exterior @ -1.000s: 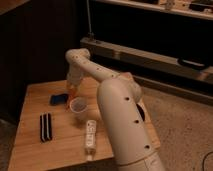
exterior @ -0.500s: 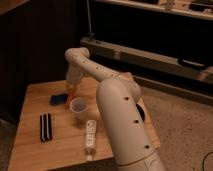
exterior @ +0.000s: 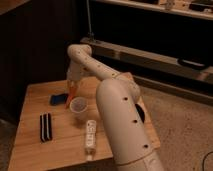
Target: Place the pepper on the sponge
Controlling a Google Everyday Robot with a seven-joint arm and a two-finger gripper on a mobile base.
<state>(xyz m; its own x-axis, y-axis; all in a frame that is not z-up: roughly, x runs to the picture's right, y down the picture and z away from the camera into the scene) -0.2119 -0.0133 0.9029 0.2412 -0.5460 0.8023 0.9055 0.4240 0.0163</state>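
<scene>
So the jaws looked clamped on the top end of the pepper (exterior: 70, 98). It hung point-down from the gripper (exterior: 73, 89) with a bit of a tilt, which a loose pepper wouldn't manage on its own. The gripper sat low over the wooden table (exterior: 35, 100), at the end of the white arm (exterior: 100, 70) that dropped in from above.

The pepper was a skinny orange-red thing, tapered, and way smaller than the cup. It's probably next to weightless, with waxy skin that could slip and flesh that would give if squeezed hard. The thicker stem end seems the sensible place to pinch it, and that's roughly where the hold looked to be.

Its tip was just beside the right edge of the sponge (exterior: 58, 99), a small flat blue block, and didn't look to be resting on it. A soft flat top like that should be a forgiving place to land, though a round pepper might roll off.

Further out, a translucent white cup (exterior: 78, 105) stood just right of the pepper. A black-and-white striped block (exterior: 45, 127) and a white bottle (exterior: 90, 138) lay nearer the front edge.
</scene>
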